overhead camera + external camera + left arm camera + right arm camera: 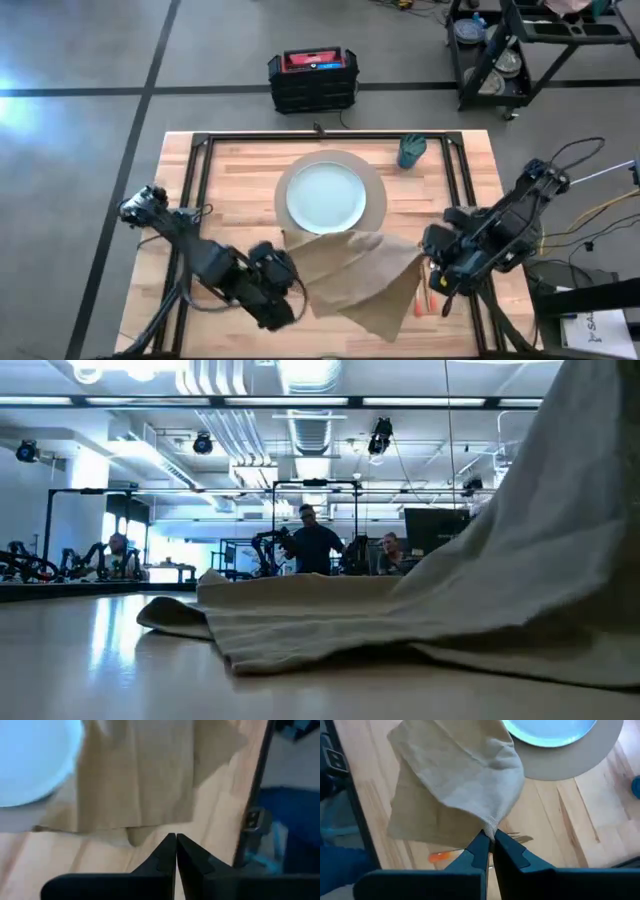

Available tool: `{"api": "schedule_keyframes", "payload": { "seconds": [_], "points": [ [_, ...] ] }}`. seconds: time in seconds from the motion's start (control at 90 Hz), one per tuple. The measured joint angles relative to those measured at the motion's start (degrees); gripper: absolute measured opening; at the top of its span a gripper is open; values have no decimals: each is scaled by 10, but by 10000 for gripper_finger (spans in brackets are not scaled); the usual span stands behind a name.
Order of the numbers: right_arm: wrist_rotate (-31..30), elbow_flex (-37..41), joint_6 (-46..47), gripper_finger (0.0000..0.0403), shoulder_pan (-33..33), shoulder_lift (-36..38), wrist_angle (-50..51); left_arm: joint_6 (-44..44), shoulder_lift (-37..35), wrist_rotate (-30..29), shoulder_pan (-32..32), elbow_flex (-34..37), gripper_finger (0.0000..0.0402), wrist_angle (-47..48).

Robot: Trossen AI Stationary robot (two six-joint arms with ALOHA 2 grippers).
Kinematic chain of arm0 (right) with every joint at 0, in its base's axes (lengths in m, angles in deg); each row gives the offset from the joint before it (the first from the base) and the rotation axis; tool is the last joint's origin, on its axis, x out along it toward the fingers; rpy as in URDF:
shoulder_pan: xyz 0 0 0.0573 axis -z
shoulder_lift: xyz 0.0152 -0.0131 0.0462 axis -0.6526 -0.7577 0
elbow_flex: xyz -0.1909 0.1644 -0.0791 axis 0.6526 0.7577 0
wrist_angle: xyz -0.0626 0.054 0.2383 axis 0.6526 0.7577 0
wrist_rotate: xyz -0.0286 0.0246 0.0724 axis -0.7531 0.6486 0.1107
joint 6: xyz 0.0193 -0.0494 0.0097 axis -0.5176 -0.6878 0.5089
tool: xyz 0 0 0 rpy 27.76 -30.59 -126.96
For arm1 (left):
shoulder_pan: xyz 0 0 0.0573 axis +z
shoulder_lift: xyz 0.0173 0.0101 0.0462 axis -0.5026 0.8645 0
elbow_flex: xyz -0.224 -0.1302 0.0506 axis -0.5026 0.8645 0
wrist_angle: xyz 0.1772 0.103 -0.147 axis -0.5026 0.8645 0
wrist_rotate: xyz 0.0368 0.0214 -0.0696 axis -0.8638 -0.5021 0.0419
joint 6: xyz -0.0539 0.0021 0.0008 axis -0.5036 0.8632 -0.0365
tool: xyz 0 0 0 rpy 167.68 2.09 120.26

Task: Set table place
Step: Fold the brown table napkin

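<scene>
On the worktop (240, 170), a brown napkin (355, 270) overlaps the near rim of mat (377, 190) and plate (326, 196), apparently covering orange-handled cutlery (421, 302). The right hand (490, 839) pinches its corner; the left hand (176, 840), pressed together, hovers near-left. A teal cup (411, 151) stands far right.

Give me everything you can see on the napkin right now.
The brown cloth napkin looks like soft woven fabric, creased and partly unfolded. It lies on the wooden table below the plate, its upper edge overlapping the round mat. The right gripper pinches one corner and lifts it into a peak. Orange cutlery handles lie partly under its right edge.
</scene>
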Motion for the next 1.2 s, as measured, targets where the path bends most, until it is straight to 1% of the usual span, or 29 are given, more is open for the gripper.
{"api": "schedule_keyframes", "payload": {
  "seconds": [0.144, 0.222, 0.311, 0.378, 0.422, 0.478, 0.589, 0.656, 0.722, 0.811, 0.911, 1.078, 1.2],
  "points": [
    [-2, -1, -4, 0, 0, -12, 0, 38, 21, 11, -2, 87, 2, -76],
    [-5, -2, -3, 0, 2, -11, 0, 68, 28, 11, -2, 125, 15, -161],
    [-5, -2, -4, 0, 7, -11, 0, 107, 39, 12, -2, 161, 46, -283],
    [-7, -2, -3, 0, 7, -9, 0, 134, 48, 12, -1, 178, 81, -362],
    [-9, -2, -4, 0, 7, -8, 1, 144, 53, 13, 0, 188, 106, -398],
    [-9, -2, -4, 0, 7, -7, 0, 146, 58, 16, 4, 196, 139, -413],
    [-10, -2, -4, 0, 8, -8, 0, 129, 67, 17, 13, 201, 196, -408],
    [-13, -2, -4, 0, 8, -8, 0, 120, 79, 15, 15, 201, 220, -420],
    [-19, -2, -4, 0, 8, -8, 0, 119, 101, 18, 16, 201, 233, -437],
    [-21, -2, -8, 0, 8, -8, 0, 119, 139, 35, 17, 196, 236, -447],
    [-25, -2, -8, 0, 8, -8, 0, 120, 169, 45, 20, 185, 224, -446],
    [-24, -2, -8, 0, 8, -8, 0, 120, 178, 37, 23, 184, 186, -450],
    [-24, -2, -8, 0, 8, -8, 0, 118, 179, 21, 23, 196, 141, -453]
  ]
}}
